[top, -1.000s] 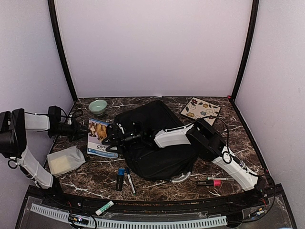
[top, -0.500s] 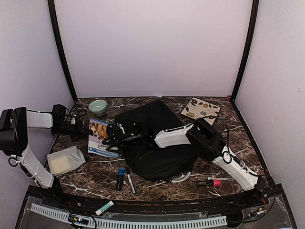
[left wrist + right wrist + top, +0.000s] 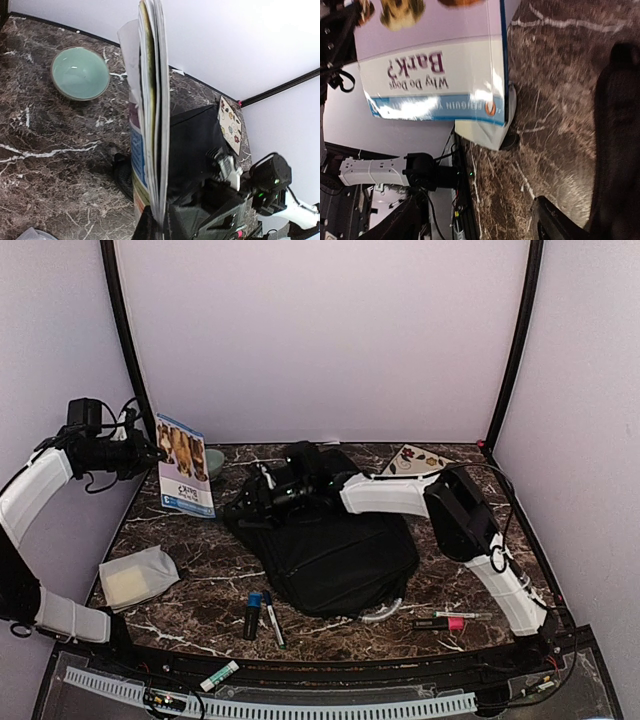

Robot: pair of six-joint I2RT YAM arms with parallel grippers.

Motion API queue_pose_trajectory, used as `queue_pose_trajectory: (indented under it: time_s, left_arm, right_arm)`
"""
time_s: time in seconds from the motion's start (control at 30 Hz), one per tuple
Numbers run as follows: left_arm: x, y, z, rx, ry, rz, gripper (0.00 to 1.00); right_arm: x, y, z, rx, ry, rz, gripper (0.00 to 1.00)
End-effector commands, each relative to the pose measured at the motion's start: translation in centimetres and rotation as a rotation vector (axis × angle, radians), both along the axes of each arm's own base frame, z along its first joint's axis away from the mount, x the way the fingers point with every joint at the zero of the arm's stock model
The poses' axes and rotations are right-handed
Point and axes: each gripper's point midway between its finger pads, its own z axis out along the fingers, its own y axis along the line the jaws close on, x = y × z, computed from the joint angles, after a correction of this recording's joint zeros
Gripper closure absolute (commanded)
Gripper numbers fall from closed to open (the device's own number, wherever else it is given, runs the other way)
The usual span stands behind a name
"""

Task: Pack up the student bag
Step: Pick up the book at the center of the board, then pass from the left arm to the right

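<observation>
Student bag (image 3: 335,550) beside open right hand (image 3: 252,504); left hand (image 3: 150,456) grips book (image 3: 186,466).

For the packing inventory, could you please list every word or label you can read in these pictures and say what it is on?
"Why Do Dogs Bark?": title on the book cover, upside down in the right wrist view.
"PENGUIN Y...": on the cover's blue band; the rest is lost in glare.
Labels on the pens and the white tube: too small to read.
</observation>
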Motion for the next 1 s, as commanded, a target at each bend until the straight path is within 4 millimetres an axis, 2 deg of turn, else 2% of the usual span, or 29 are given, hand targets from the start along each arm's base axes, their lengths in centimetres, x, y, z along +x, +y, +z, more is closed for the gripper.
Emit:
queue_pose_trajectory:
  time_s: [0.0, 0.1, 0.2, 0.27, 0.43, 0.57, 0.67, 0.77, 0.97]
  left_arm:
    - [-1.3, -3.3, 3.8, -0.055, -0.091, -0.081, 1.0]
    - [-1.4, -6.5, 5.9, -0.097, -0.162, -0.159, 1.0]
    - [-1.5, -10.2, 7.6, -0.138, -0.232, -0.247, 1.0]
    - [-1.6, -13.1, 8.5, -0.176, -0.282, -0.31, 1.0]
    - [-1.6, -19.4, 9.8, -0.247, -0.366, -0.416, 1.0]
    - [-1.8, -23.7, 10.1, -0.299, -0.406, -0.484, 1.0]
    - [-2.2, -26.6, 9.8, -0.329, -0.421, -0.535, 1.0]
    - [-2.5, -28.4, 9.5, -0.367, -0.422, -0.57, 1.0]
    - [-2.5, -29.6, 9.0, -0.451, -0.439, -0.571, 1.0]
  right_arm:
    - [5.8, -5.1, 8.4, 0.003, -0.38, -0.116, 0.2]
    - [7.2, -8.5, 11.5, -0.03, -0.543, -0.159, 0.15]
    - [7.8, -12.0, 12.9, -0.031, -0.6, -0.16, 0.08]
    - [8.3, -14.9, 13.0, -0.051, -0.621, -0.171, 0.01]
    - [9.1, -23.1, 13.8, -0.066, -0.751, -0.297, 0.0]
    - [7.2, -26.7, 12.6, -0.05, -0.693, -0.234, 0.0]
    - [5.3, -28.2, 12.2, -0.002, -0.637, -0.207, 0.05]
    - [4.2, -28.6, 11.7, -0.002, -0.622, -0.197, 0.08]
    - [3.9, -28.2, 11.7, 0.055, -0.553, -0.193, 0.13]
